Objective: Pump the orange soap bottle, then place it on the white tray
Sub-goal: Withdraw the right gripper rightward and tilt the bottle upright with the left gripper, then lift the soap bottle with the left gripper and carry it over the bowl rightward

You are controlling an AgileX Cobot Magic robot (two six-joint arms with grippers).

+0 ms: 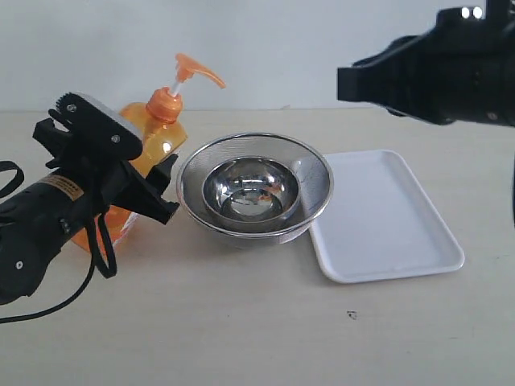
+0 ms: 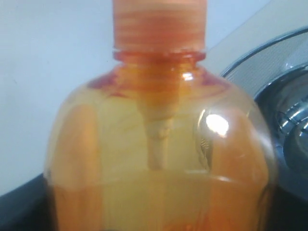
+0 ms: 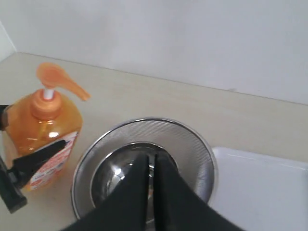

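On the table (image 1: pixel 241 322), the left claw (image 1: pixel 161 189) pinches the body of the tilted orange soap bottle (image 1: pixel 161 133), just beside the steel strainer bowl (image 1: pixel 314 173). The white tray (image 1: pixel 386 217) lies right of the bowl. The right claw (image 3: pixel 151 163) hangs above the bowl, pressed together.

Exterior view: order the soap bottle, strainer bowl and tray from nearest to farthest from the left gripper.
1. Soap bottle: on the left, between the jaws of the left gripper.
2. Strainer bowl: in the middle, just right of the bottle.
3. Tray: on the right, beyond the bowl.
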